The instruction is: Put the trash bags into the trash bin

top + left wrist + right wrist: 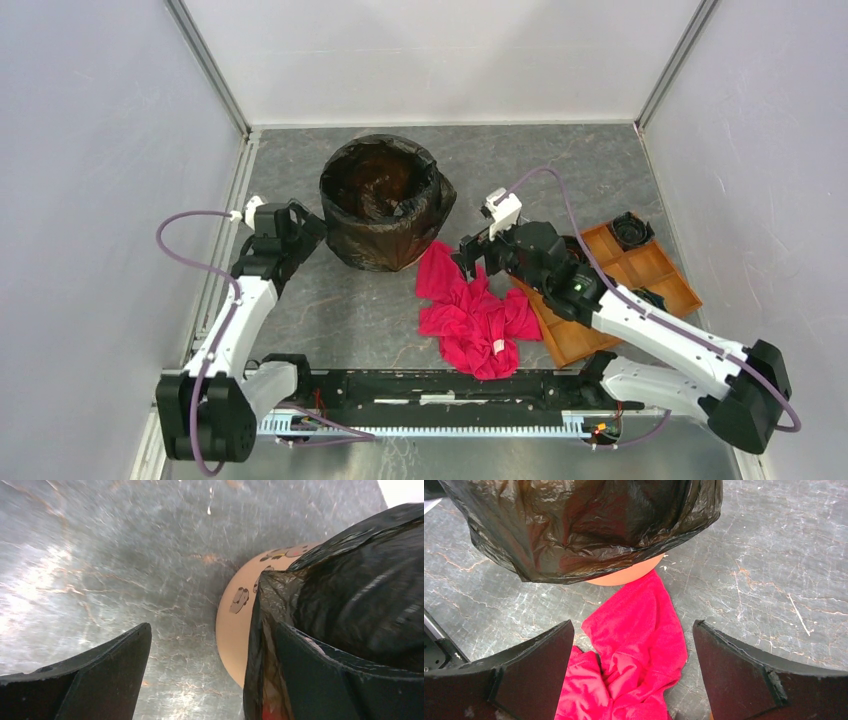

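1. The left fingers (pixel 100 675) are spread wide and grip nothing; the trash bag (pixel 360 590) has its hem against the inner face of one.
2. The right fingers (pixel 529 670) are also wide apart and empty, above a red cloth (pixel 639 625).
3. The trash bag lines the trash bin (pixel 232 630), draped over its rim and down most of its wall.
4. The trash bin stands upright on the tabletop (pixel 330 310), and the red cloth touches its base.

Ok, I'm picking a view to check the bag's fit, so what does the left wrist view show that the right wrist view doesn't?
Only the left wrist view: small printed figures on the trash bin's bare wall, and the open left gripper beside the trash bag's hanging edge. Only the right wrist view: the red-pink cloth reaching the bin's base, below the open right gripper. Both: the black bag draped over the orange-tan bin, on the grey table.
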